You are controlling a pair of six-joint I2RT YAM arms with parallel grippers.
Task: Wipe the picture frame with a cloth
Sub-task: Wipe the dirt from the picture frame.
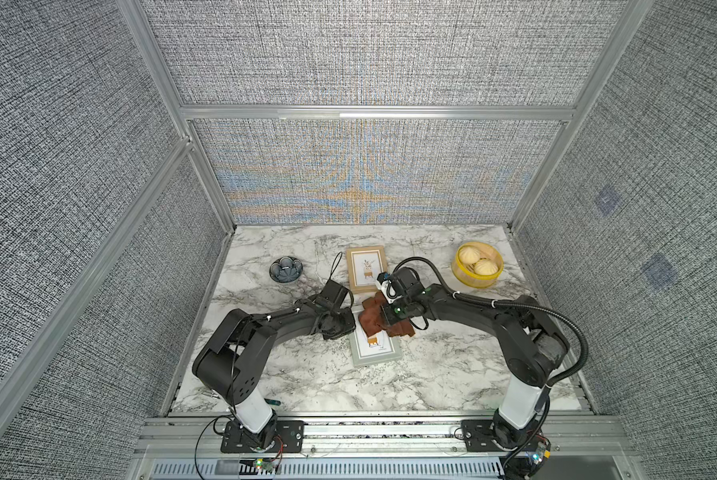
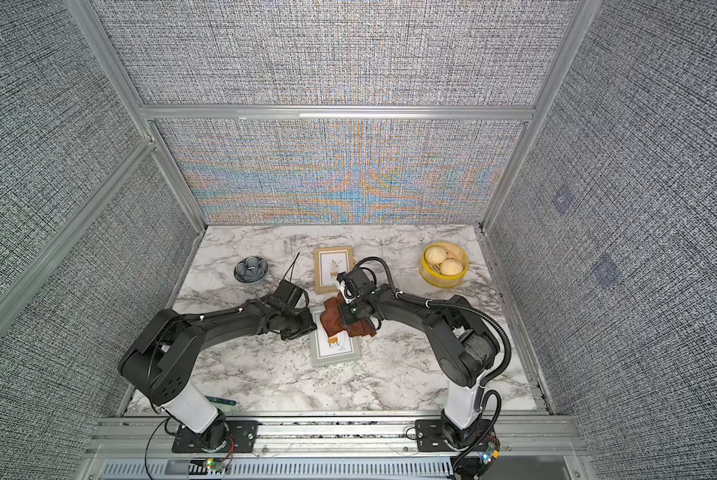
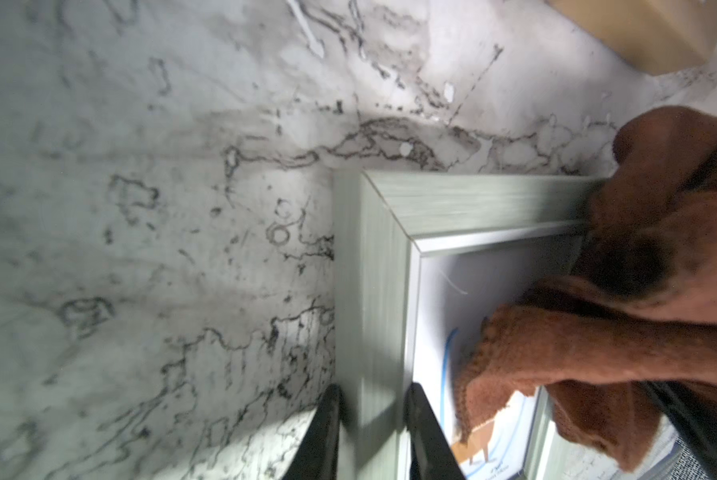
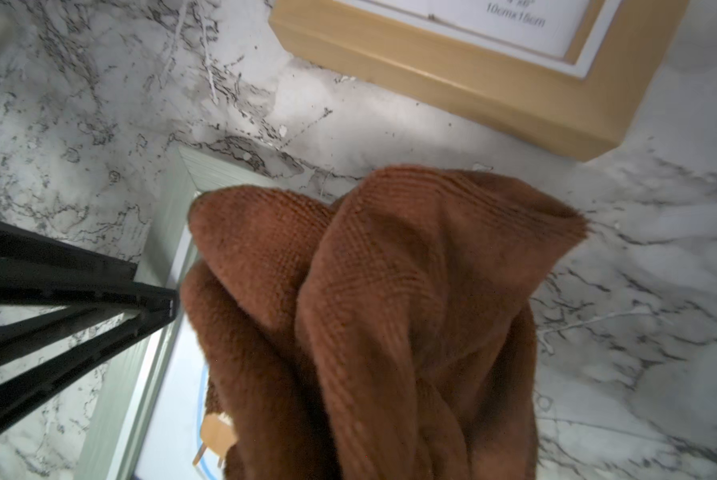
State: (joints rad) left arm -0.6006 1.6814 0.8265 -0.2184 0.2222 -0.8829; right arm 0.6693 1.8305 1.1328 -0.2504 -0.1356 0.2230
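Observation:
A grey-green picture frame [image 1: 376,354] [image 2: 335,354] lies flat at mid-table. The reddish-brown cloth [image 1: 371,323] [image 2: 332,321] is bunched over its far end, covering part of the glass. My right gripper [image 1: 390,318] is shut on the cloth [image 4: 390,311], and the fabric hides its fingers. My left gripper [image 3: 375,432] is shut on the frame's left rail [image 3: 383,291], with one finger outside the rail and one on the glass side. In the right wrist view, a left finger [image 4: 99,307] shows beside the frame's corner [image 4: 157,257]. The cloth [image 3: 660,257] fills that view's middle.
A second, tan wooden frame [image 1: 367,266] [image 4: 473,83] lies just behind the grey one. A dark patterned bowl [image 1: 286,269] stands at the back left. A yellow steamer basket [image 1: 460,272] with two buns stands at the back right. A small green tool [image 1: 272,402] lies by the left base.

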